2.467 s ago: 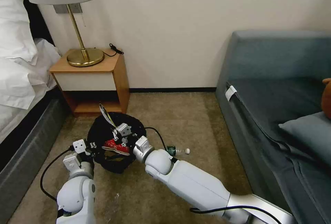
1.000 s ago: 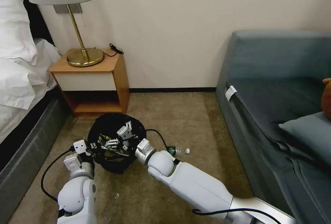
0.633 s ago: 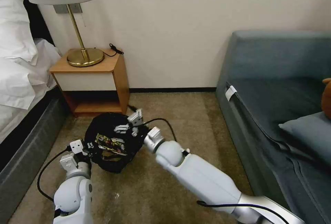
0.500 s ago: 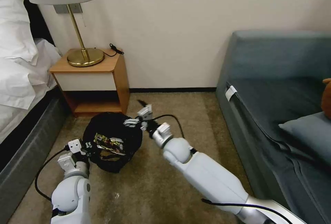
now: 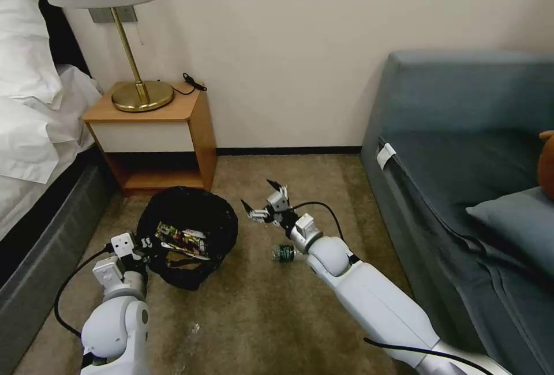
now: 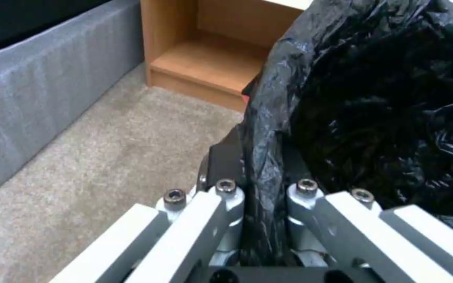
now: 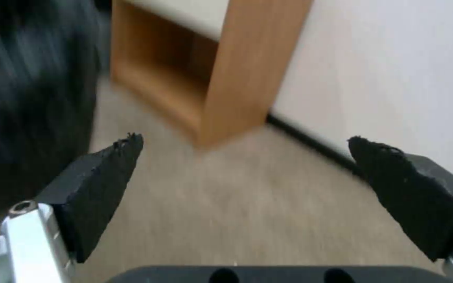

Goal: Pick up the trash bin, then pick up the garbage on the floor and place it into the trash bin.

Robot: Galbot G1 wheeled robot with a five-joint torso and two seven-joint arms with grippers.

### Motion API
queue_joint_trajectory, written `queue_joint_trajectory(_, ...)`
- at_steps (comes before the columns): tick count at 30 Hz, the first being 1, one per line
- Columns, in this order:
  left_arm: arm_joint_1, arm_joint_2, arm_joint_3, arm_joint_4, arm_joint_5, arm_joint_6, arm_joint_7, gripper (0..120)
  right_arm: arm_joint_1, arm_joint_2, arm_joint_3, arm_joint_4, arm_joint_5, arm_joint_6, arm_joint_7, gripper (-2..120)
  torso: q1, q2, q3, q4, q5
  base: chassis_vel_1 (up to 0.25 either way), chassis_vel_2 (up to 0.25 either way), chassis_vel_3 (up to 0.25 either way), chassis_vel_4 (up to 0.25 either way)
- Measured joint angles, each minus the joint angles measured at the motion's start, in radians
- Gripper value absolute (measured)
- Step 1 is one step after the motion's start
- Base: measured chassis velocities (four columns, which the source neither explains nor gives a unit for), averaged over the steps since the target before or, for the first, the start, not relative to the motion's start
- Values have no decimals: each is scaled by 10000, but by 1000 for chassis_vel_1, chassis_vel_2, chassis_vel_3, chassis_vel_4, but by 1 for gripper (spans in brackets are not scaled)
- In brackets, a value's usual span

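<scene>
Black crinkly plastic lines the trash bin [image 5: 187, 236], which sits at about 8 o'clock in our head view, and our left tool [image 5: 151, 243] is closed on that lined rim at the bin's near-left edge; in the left wrist view the bag [image 6: 268, 157] is pinched between the two fingers. So the first part of the job, taking hold of the bin, looks done.

Inside the bin we can see a gold-brown snack wrapper [image 5: 180, 238] lying on top, with something brown, perhaps the paper bag, just under it at 6 o'clock of the wrapper; we cannot tell what else lies beneath.

Further right, just past the bin at its 3 o'clock, our right tool [image 5: 264, 201] hangs over the floor [image 5: 248, 317] with its black-padded fingers [image 7: 103, 173] spread wide and nothing between them. Close beside that arm's wrist, at 6 o'clock of the tool, the small clear bottle [image 5: 284, 252] with the green label lies on its side on the carpet, apart from the bin. By our judgement it is one of the pieces of garbage left to collect
</scene>
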Motion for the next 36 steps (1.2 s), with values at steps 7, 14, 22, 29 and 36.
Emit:
queue_joint_trajectory(7,86,-32,-25,-10,-1,-81,24,4,474,100,363,-1975,-1513,376,-1805,100,0,0,0,-1,-2,0,0,0,0)
queue_joint_trajectory(14,106,-45,-29,15,18,-138,45,4,837,268,548,-3250,-2175,812,-3135,100,0,0,0,0,-2,0,0,0,0)
queue_joint_trajectory(22,7,-169,36,186,119,-240,49,4,1128,690,1003,-4779,-3773,1153,-5386,100,0,0,1,0,-1,0,0,0,0)
queue_joint_trajectory(29,71,-175,-24,244,124,-320,65,4,1551,1024,1847,-6242,-4661,1525,-5483,100,0,0,1,1,-2,0,0,0,0)
queue_joint_trajectory(36,78,-199,8,271,140,-347,71,4,1762,1075,2114,-6713,-4690,1606,-5277,100,0,0,1,0,-2,0,0,0,0)
